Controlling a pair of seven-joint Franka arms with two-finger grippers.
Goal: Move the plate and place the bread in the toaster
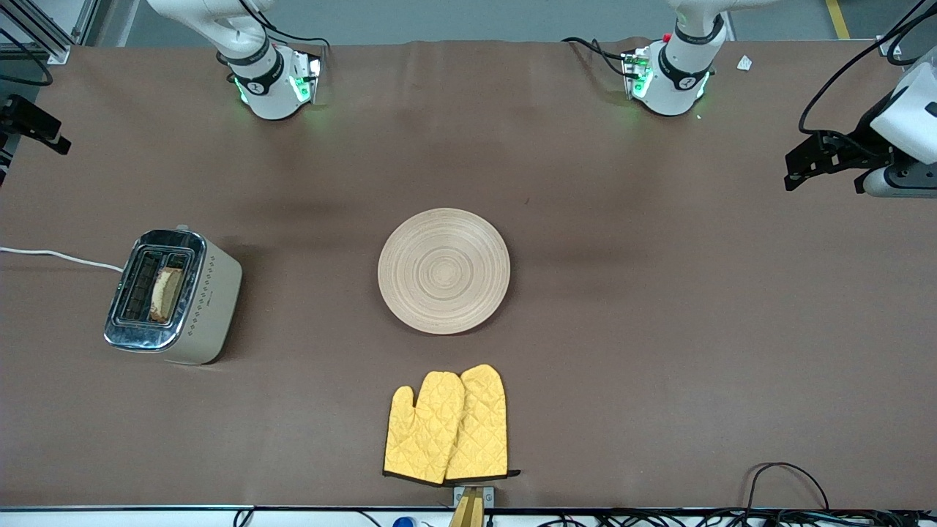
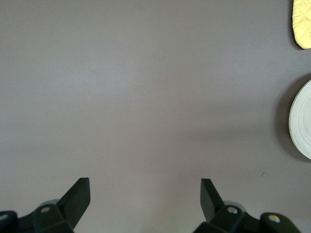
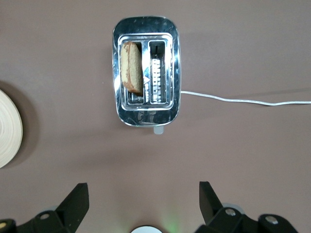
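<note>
The pale wooden plate [image 1: 443, 271] lies bare at the middle of the table; its rim also shows in the left wrist view [image 2: 302, 121] and the right wrist view [image 3: 7, 128]. The cream toaster [image 1: 212, 293] with its chrome top [image 3: 146, 114] stands toward the right arm's end. The brown bread [image 1: 165, 293] stands in the toaster slot nearer the plate, its top edge showing [image 3: 132, 68]. My left gripper [image 2: 145, 187] is open and empty, up over the left arm's end of the table [image 1: 805, 157]. My right gripper [image 3: 144, 190] is open and empty, up over the right arm's end [image 1: 44, 132].
A pair of yellow oven mitts [image 1: 446, 424] lies nearer the front camera than the plate; one tip shows in the left wrist view [image 2: 302, 22]. The toaster's white cord [image 1: 58, 255] runs off the right arm's end of the table [image 3: 243, 101]. Cables lie along the front edge.
</note>
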